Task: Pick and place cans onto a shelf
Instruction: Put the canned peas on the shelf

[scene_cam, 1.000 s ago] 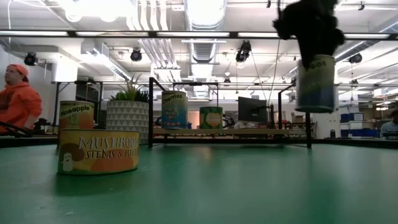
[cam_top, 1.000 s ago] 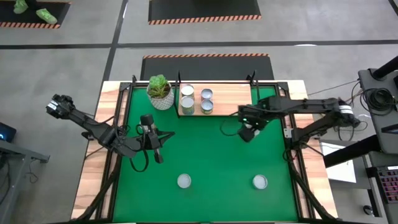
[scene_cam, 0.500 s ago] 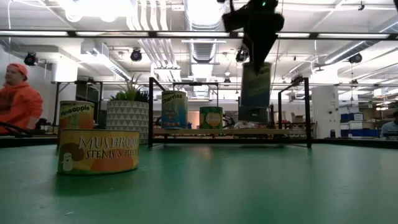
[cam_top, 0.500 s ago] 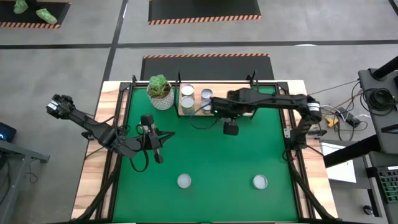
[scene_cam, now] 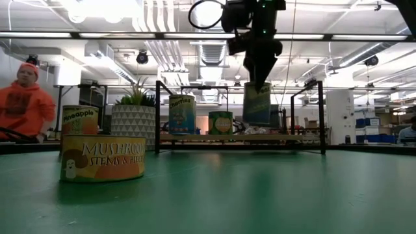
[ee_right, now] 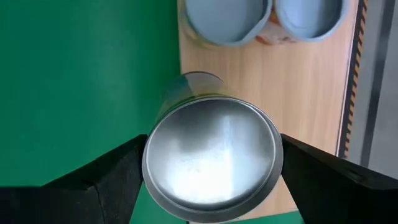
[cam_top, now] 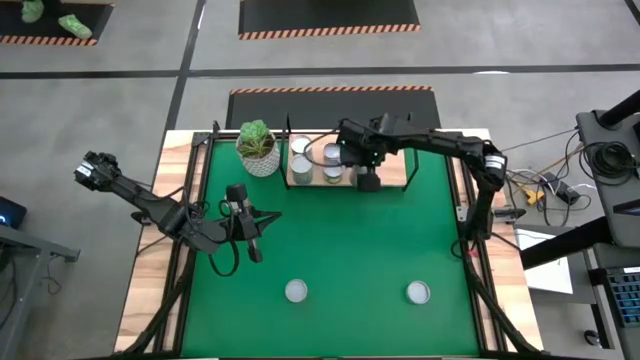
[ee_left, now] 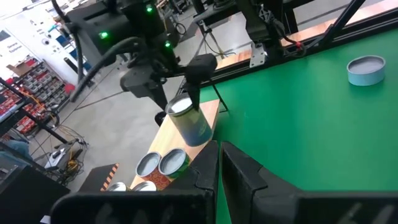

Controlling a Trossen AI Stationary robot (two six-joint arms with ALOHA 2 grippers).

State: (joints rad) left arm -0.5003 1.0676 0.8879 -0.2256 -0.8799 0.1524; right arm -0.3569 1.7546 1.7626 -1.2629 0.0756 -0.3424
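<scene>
My right gripper [cam_top: 368, 181] hangs over the near edge of the shelf [cam_top: 388, 160], a wooden board with black posts, shut on a can [scene_cam: 257, 104] with a silver top [ee_right: 211, 155]. Several cans [cam_top: 301, 157] stand on the shelf's left part. Two more cans [cam_top: 296, 291] [cam_top: 418, 292] stand on the green mat near the front edge. My left gripper [cam_top: 252, 243] waits shut over the mat's left part, nothing between its fingers [ee_left: 219, 149]. My right gripper pinches the can just below its top rim [ee_right: 151, 168], one finger [ee_right: 106, 180] on each of two opposite sides. The fingers come from above, pointing down. The can hangs upright below them, its bottom [scene_cam: 257, 121] a little above the shelf board, lifted clear.
A white pot with a green plant [cam_top: 258, 148] stands just left of the shelf. In the low view a mushroom can [scene_cam: 103, 158] and a pineapple can [scene_cam: 79, 120] show at the left. A person in orange [scene_cam: 26, 107] is beyond the table. Bare board lies on the shelf's right part.
My right gripper has carried the can toward the table's left and far edges, from over the mat to over the shelf's near edge, and rolled about its own pointing line. The can has stayed upright and clear.
</scene>
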